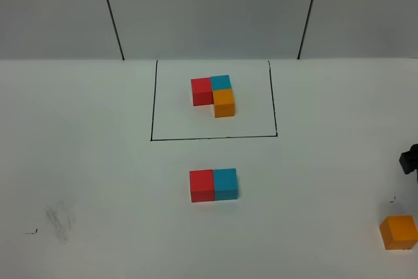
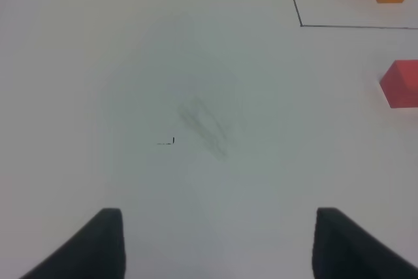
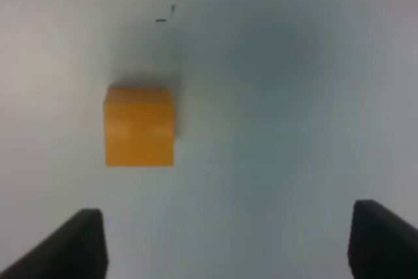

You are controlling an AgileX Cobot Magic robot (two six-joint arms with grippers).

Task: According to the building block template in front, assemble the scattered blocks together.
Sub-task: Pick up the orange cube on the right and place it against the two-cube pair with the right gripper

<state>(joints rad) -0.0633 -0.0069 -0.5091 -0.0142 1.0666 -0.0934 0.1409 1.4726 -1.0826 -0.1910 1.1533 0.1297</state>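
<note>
The building block template (image 1: pixel 201 91) is an L of red, blue (image 1: pixel 221 82) and orange (image 1: pixel 224 103) cubes inside a thin black rectangle (image 1: pixel 213 138). Of the scattered blocks, the red cube (image 1: pixel 202 185) and the blue cube (image 1: pixel 225 183) sit side by side and touching, in front of the frame. The loose orange cube (image 1: pixel 399 232) lies alone at the front right. My right gripper (image 3: pixel 227 208) is open and empty above the table, with the orange cube (image 3: pixel 140 127) ahead of it, off toward one finger. My left gripper (image 2: pixel 219 213) is open and empty over bare table.
A grey smudge (image 1: pixel 60 219) and a small black mark (image 1: pixel 31 231) lie on the white table at the front left. A black part of the right arm (image 1: pixel 409 159) shows at the right edge. The left wrist view shows the loose red cube (image 2: pixel 401 83) and the frame corner (image 2: pixel 302 25).
</note>
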